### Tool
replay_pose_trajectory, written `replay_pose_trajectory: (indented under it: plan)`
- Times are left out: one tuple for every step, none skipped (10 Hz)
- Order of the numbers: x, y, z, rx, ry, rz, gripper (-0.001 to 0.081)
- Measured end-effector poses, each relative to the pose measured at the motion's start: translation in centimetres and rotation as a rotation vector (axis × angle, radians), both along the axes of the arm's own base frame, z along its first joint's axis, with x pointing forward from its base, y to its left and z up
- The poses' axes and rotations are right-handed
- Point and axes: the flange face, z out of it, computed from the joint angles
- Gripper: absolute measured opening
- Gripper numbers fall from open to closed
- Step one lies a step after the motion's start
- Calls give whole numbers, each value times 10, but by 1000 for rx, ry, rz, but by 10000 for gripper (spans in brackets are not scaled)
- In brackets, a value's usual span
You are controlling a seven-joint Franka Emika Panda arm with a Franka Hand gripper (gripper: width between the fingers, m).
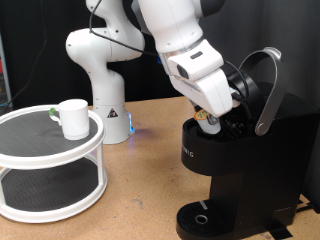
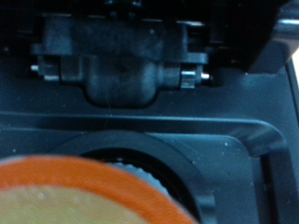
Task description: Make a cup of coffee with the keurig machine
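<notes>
Reaching into the keurig machine under its raised lid handle, your gripper carried a tan-topped pod; I could not tell how its fingers stood; a tilted pod risked jamming; the cup sat on the white shelf, well apart.

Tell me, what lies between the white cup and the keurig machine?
In the exterior view, the robot's white base stands between the cup and the keurig machine, with bare wooden table in front.
</notes>
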Motion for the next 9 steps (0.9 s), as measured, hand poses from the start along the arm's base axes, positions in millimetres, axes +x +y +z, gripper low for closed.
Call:
replay_pose_trajectory:
  plan:
    - [0,0,-2,-5,4,3,448]
    - [1,1,-5,-11,10,6,448]
    - [2,3,-6,-19,16,4,448]
    - [2,5,-8,-27,22,1,448]
    - [3,7,-10,-33,24,-2,448]
    - [3,8,-12,-35,24,-5,448]
    - [4,9,-13,-37,24,-7,448]
    - [4,10,-13,-37,24,-7,448]
    - [4,10,-15,-38,29,-7,449]
